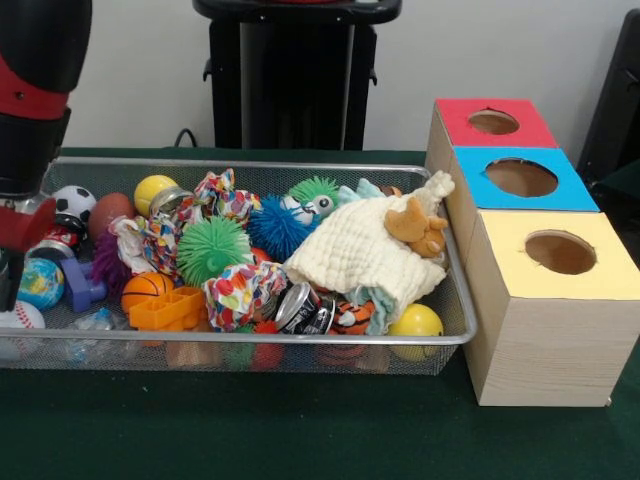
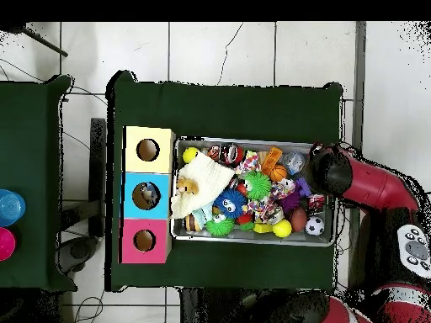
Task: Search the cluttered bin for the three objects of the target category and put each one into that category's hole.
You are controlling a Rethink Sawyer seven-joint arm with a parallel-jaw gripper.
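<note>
The wire mesh bin (image 1: 300,341) lies on the green table, full of toys; it also shows in the overhead view (image 2: 252,239). One see-through crinkly bottle (image 1: 95,320) lies at its front left corner, seen from above as a greyish shape (image 2: 293,160). Other bottles are hidden under the clutter. The blue-topped hole (image 1: 521,177) is the middle one of the wooden box, right of the bin (image 2: 146,195). My gripper (image 1: 9,272) hangs at the bin's left end, just left of the bottle, and the arm covers it from above (image 2: 323,171).
A cream cloth (image 1: 350,255) with a brown plush toy (image 1: 418,225) covers the bin's right part. Silver cans (image 1: 305,308), spiky balls (image 1: 212,248), a basketball (image 1: 147,290) and an orange block (image 1: 170,310) crowd the bin. Red-topped hole (image 1: 493,122) and yellow-topped hole (image 1: 560,252) flank the blue one.
</note>
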